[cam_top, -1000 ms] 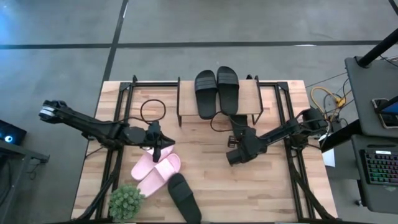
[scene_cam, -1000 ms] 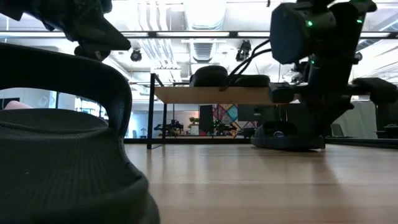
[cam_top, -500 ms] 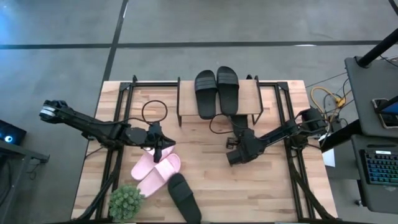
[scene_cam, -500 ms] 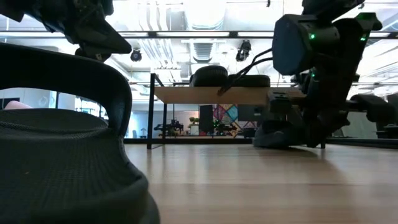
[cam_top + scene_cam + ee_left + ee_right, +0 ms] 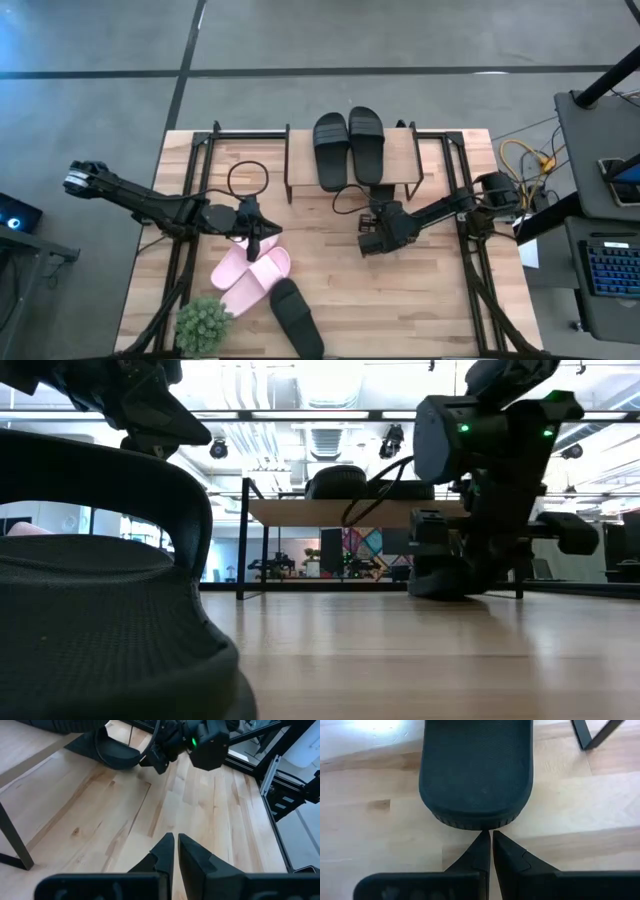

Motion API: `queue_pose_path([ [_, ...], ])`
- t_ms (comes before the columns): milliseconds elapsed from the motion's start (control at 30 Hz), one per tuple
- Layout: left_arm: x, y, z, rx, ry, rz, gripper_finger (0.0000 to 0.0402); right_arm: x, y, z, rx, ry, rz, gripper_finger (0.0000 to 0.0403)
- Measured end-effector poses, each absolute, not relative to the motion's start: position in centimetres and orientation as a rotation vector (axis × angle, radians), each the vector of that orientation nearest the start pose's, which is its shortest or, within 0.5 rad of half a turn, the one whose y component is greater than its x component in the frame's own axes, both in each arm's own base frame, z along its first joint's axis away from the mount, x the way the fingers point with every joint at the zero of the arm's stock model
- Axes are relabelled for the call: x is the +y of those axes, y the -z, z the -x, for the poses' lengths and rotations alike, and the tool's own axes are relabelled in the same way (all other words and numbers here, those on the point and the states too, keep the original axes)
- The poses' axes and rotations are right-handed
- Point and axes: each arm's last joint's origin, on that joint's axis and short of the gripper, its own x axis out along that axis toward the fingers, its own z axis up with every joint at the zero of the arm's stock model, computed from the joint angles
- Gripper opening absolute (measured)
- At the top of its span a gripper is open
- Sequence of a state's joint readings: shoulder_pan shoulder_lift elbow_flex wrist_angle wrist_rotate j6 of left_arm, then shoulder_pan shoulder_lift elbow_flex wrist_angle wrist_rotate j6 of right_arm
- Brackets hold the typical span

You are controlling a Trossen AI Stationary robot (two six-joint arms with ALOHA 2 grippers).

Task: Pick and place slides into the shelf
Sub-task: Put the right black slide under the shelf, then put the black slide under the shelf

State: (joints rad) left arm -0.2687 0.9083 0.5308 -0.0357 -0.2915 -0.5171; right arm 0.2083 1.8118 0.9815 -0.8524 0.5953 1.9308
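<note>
Shelf: the shelf [image 5: 400, 150] stands at the far middle of the desk [image 5: 440, 290], a light top board on thin black legs; in the low view [image 5: 300, 512] it shows level with the camera, far across the wood.
Slides on the shelf: two black slides [image 5: 348, 146] lie side by side on the top board, toes pointing away from the arms.
Slide under the shelf: another black slide [image 5: 476, 770] lies flat on the desk at the near edge of the shelf, its rounded end facing the right claw; seen from above it is mostly hidden beneath the board and the arm.
Right claw: the right claw [image 5: 487, 851] has its fingers pressed together, holding nothing, with the tips just short of that slide's rounded end; whether they touch it I cannot tell. From above it [image 5: 372, 212] sits just near of the shelf's middle.
Pink slides: the two pale pink slides [image 5: 250, 273] lie overlapping on the near left part of the desk.
Loose black slide: one black slide [image 5: 296, 318] lies at the near edge, just right of the pink pair, and fills the left of the low view [image 5: 100, 600].
Left claw: the left claw [image 5: 173, 851] is also pinched closed and empty, above bare wood; from above it [image 5: 254, 244] sits at the far end of the pink pair.
Plant: a small green plant [image 5: 203, 323] stands at the near left corner.
</note>
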Motion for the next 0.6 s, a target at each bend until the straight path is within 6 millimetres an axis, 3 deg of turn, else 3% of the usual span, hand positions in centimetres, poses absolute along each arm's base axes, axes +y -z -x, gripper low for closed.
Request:
queue_pose_path([
  [333, -4.4, -23.9, -19.0, 0.381, -0.124, 0.397, 0.001, 4.0, -13.8, -29.0, 0.689, 1.42, -0.817, 0.0013],
  [467, -4.4, -23.9, -19.0, 0.382, -0.122, 0.398, 0.001, 5.7, -15.2, -29.6, 0.751, 1.35, -0.802, 0.0013],
  [600, -4.4, -23.9, -19.0, 0.384, -0.114, 0.4, 0.001, 8.8, -17.0, -30.3, 0.801, 1.216, -0.809, 0.0013],
])
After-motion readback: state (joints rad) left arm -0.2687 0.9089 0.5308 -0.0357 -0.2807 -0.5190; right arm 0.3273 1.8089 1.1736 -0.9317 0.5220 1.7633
